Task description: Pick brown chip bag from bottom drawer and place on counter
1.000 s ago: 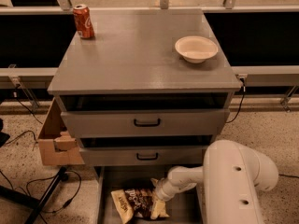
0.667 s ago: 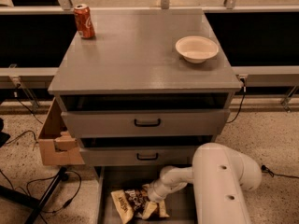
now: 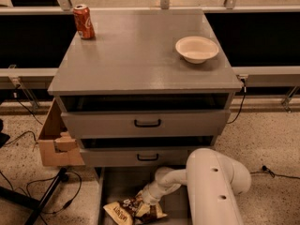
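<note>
Nearest the camera, the robot's thick white rounded arm [image 3: 214,186] fills the lower right and bends left and down into the bottom drawer [image 3: 119,184], a wide, shallow grey tray pulled out at floor level. The arm's slim white wrist ends in the gripper [image 3: 146,202], which sits right at the upper right edge of the brown chip bag [image 3: 125,213], a crinkly dark brown packet with white lettering and tan-yellow edges. The gripper touches the bag where the foil bunches up, but whether it is spread or pinching the bag cannot be told, because its tip is lost against the crumpled packet. The bag lies on the drawer floor, near the front, slightly left of centre.

Above the tray are two grey drawer fronts with black handles, the middle drawer [image 3: 147,157] and the top drawer [image 3: 146,123], both standing slightly out from the cabinet. A brown open cardboard box [image 3: 52,142] stands against the cabinet's left side.

Farther back, the counter [image 3: 136,55], the cabinet's flat smooth grey top, carries a shallow cream-white bowl [image 3: 197,49] at right and an upright red soda can [image 3: 83,21] at its far left corner.
</note>
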`<state>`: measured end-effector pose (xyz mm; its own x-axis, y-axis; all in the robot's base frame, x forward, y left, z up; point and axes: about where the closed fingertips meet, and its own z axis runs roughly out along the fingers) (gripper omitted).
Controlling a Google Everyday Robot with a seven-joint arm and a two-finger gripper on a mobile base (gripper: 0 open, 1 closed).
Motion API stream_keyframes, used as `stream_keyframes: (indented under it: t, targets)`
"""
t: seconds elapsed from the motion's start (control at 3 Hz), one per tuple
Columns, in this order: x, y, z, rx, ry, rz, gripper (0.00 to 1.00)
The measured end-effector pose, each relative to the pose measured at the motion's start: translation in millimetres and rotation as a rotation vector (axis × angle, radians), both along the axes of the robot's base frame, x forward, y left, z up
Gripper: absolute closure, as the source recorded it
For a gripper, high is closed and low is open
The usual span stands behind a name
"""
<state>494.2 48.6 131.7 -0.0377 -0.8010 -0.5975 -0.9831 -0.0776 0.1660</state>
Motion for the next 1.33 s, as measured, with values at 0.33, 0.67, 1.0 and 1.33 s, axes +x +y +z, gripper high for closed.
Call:
stream_keyframes:
  t: [0.33,0.67,1.0,1.33]
  targets:
    - [6,-11,30,-0.006,-0.038,-0.021,0.95]
    - [5,-41,91,-0.04,-0.097,-0.042,1.0]
    - [-17,-84,150,-0.088,-0.084,-0.086,1.0]
    - [-43,-136,236,-0.158,-0.072,-0.165,1.0]
